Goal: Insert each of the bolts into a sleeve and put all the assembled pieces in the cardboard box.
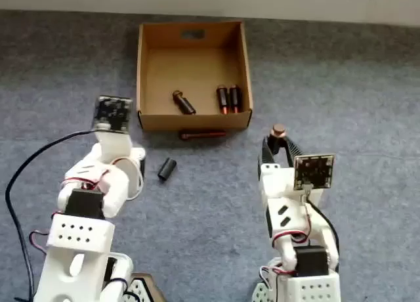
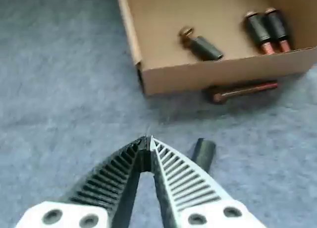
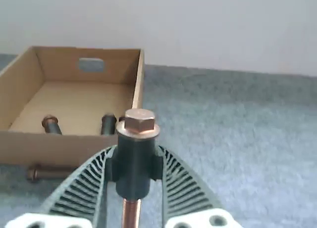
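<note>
R fingers [image 3: 84, 188] clamp sleeved bolt [image 3: 134, 161] upright; L fingers [image 2: 173, 173] pressed together, apparently empty, loose sleeve [image 2: 203, 153] nearby.

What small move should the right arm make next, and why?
Probably carry its load over the box and release. The right gripper is shut on a sleeved bolt just off the box's front corner, and three finished pieces already lie inside.

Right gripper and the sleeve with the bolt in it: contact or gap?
Touching. Right wrist view: the right gripper clamps the sleeve from both sides, fingers flat against it, no gap on either side.
</note>
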Controlling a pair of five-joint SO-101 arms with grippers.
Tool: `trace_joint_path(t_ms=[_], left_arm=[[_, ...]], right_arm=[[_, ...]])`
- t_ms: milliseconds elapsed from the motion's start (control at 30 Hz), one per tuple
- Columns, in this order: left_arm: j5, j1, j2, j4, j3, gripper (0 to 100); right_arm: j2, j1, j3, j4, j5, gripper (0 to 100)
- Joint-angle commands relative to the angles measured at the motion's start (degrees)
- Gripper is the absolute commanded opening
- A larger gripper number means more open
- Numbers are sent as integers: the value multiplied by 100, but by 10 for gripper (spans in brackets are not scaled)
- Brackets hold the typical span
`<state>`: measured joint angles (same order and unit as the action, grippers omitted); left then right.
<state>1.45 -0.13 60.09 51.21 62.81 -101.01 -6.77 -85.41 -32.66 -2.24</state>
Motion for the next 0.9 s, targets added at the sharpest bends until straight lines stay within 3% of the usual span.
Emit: trace_joint_path(t_ms=[0,133,300,567,767,867], left_arm=[[-18,-207,101,-53,418,8],[-281,-233,92,-774,1086,8],[-659,-233,92,-905,1481,8],[-633,-435,-4,-1037,1569,8],[-457,-629,-1437,-1407,1182,8],[-457,-532,-2413,-1415,708,8]], right_arm=[[-75,40,1270,-259,-563,5],[426,40,2035,-268,-774,5],[2220,4,3451,-488,-730,5],[5666,-1086,5947,-2281,-97,5],[7521,-1578,7090,-2387,-88,5],[8251,-1648,7749,-2387,273,5]])
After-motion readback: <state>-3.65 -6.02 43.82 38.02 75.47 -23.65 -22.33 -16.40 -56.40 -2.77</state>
